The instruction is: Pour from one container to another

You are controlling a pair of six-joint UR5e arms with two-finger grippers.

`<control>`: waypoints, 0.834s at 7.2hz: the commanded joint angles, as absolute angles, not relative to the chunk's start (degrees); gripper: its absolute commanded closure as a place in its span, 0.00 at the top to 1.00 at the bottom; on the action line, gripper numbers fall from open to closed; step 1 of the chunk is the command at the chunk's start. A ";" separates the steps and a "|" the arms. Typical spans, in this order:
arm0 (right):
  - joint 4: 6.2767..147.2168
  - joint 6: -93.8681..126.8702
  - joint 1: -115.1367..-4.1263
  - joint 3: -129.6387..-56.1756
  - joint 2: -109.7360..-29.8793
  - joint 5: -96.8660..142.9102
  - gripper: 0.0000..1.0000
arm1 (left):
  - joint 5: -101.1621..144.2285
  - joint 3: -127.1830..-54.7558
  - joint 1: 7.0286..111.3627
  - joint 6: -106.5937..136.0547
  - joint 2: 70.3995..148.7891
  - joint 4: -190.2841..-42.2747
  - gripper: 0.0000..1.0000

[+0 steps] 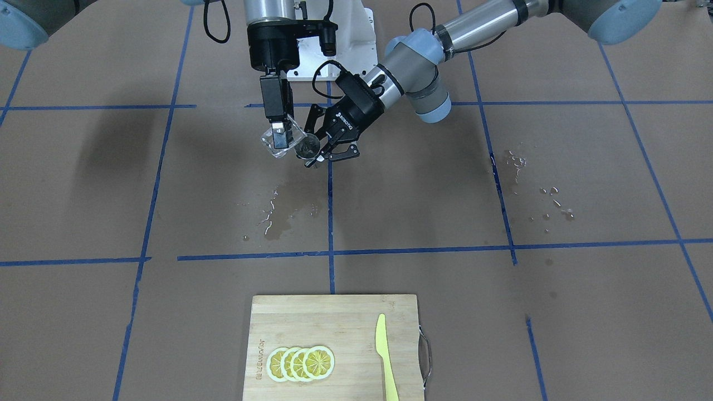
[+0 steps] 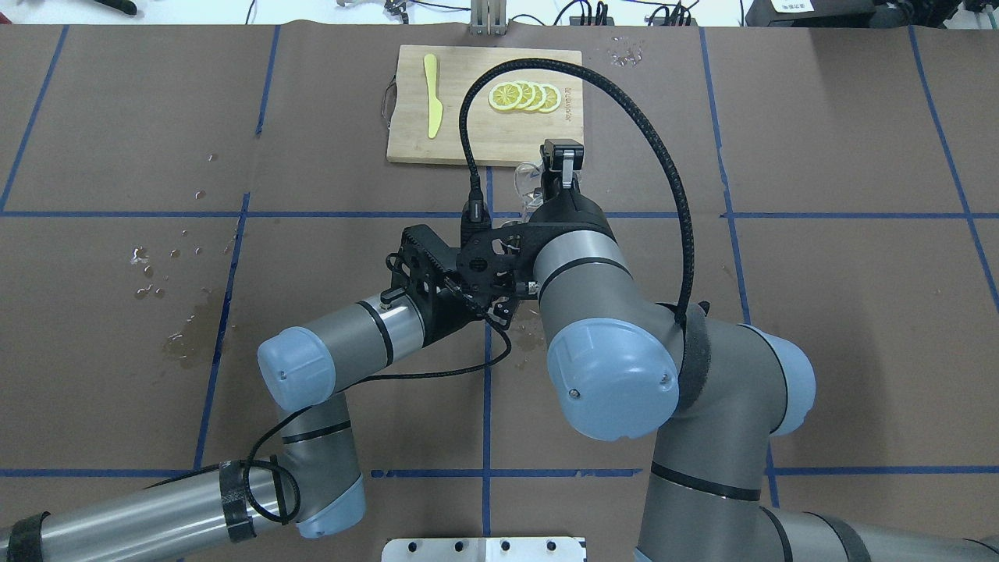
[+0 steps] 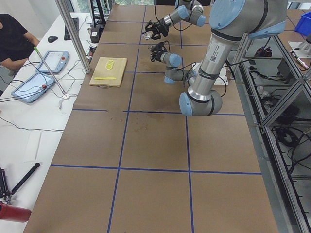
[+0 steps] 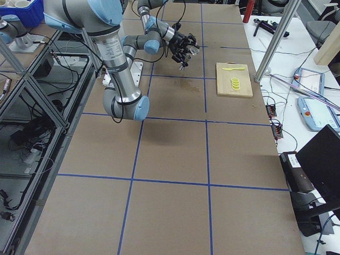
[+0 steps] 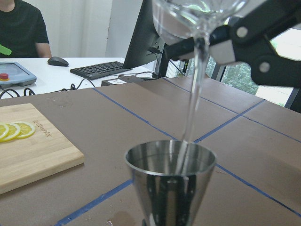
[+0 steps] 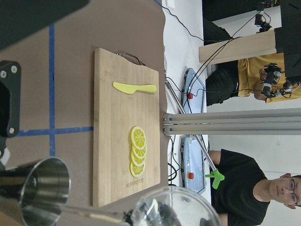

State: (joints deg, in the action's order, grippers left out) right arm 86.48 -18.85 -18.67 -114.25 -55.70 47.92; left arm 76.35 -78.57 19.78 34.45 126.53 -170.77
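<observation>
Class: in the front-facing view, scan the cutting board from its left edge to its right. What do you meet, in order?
Lemon slices → yellow knife → metal handle

A tilted clear glass (image 5: 197, 13) pours a thin water stream (image 5: 189, 115) into the upright steel cup (image 5: 170, 183) below.

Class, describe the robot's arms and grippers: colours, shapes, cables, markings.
The left arm and right arm are silver-grey tubes with pale blue caps. The left gripper is black with white lettering; the right gripper is black and boxy. A black braided cable loops over the right arm.
</observation>
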 commanded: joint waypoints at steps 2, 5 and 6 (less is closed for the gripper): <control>86.31 -18.55 -18.37 -114.52 -55.55 48.08 0.00 | 76.29 -78.57 19.78 34.45 126.56 -170.77 0.00; 85.69 -9.45 -17.23 -116.19 -56.33 48.25 0.00 | 76.29 -78.57 19.78 34.45 126.56 -170.77 0.00; 85.00 -6.71 -17.23 -117.15 -57.82 48.43 0.00 | 76.29 -78.66 19.78 34.45 126.56 -170.86 0.00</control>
